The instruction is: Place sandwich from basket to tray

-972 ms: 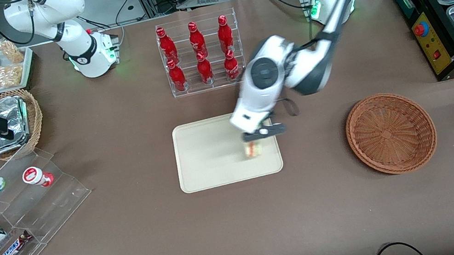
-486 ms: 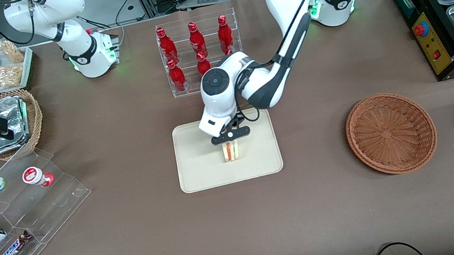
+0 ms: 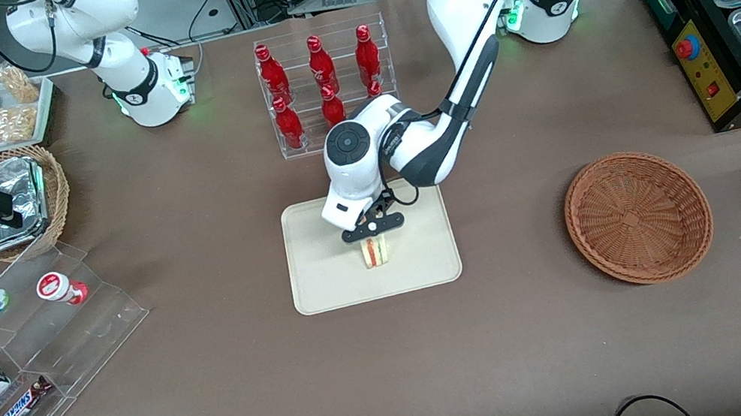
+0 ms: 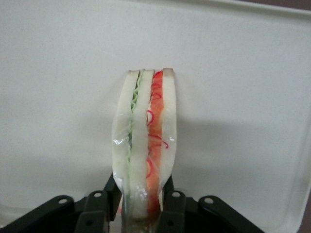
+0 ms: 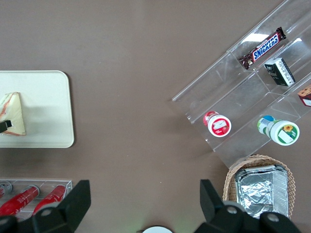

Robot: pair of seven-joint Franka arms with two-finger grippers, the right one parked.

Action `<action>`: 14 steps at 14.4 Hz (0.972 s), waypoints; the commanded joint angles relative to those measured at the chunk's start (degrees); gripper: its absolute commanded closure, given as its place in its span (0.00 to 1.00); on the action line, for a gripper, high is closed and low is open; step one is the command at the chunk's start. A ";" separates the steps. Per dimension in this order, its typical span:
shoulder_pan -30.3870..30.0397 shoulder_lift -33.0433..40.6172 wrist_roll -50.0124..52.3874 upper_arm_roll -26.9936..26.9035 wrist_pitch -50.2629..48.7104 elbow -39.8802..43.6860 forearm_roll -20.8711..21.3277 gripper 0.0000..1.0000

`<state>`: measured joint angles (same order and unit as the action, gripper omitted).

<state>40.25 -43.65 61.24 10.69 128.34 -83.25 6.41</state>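
The sandwich (image 4: 145,150) stands on edge between the two black fingers (image 4: 99,213) of the gripper (image 3: 372,229), which are clamped on its bread faces — white slices outside, a green layer and a red layer between them, clear wrap around the lot. Its pointed end faces away from the gripper. In the front view the sandwich (image 3: 375,251) is at the middle of the tray (image 3: 322,277), just under the gripper; whether it touches the tray floor or hangs just above it cannot be told. The right wrist view shows the same wedge (image 5: 11,115) over the cream surface of the tray (image 5: 48,109).

The left arm (image 3: 420,142) reaches down to the tray from above, passing in front of a clear rack of red bottles (image 3: 323,90), which stands farther from the front camera than the tray. The basket (image 3: 637,216) — reddish-brown wicker — sits well apart from the tray, toward the working arm's end of the table, with only bare weave showing inside. Toward the parked arm's end of the table stands a clear stepped display (image 3: 24,360) with small snack items.
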 commanded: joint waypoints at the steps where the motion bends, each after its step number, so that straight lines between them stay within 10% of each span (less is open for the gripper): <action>1: -1.29 3.99 0.46 -0.75 -2.99 0.11 1.15 0.00; 7: -11.49 15.24 -5.23 -0.23 -25.31 -1.99 0.36 0.00; 14: -27.29 31.67 -33.42 -0.49 -26.99 -18.86 -1.49 0.00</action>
<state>17.82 -19.90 35.77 9.64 102.06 -95.10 6.21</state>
